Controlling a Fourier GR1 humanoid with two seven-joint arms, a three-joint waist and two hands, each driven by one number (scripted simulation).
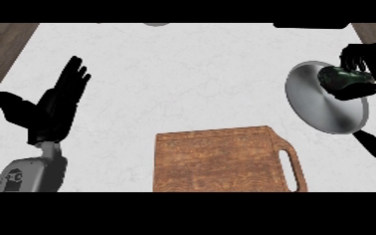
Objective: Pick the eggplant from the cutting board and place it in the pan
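Over the round grey metal pan (323,104) at the right, the right hand (361,59) curls its fingers around the dark green eggplant (343,78). The left hand (58,104) rests with fingers straight and released above the white tabletop (191,74), left of the brown wooden cutting board (220,162).

It was a kitchen, and the worktop showed it: a white, faintly marbled counter (191,79) with strips of brown wood at its far corners. On it lay a wooden cutting board (220,162) with a slotted handle (at its right edge), and to the right sat a round grey metal pan (316,104) with a dark handle. A dark green eggplant (343,78) over the pan was the sort of produce cooked in such a room
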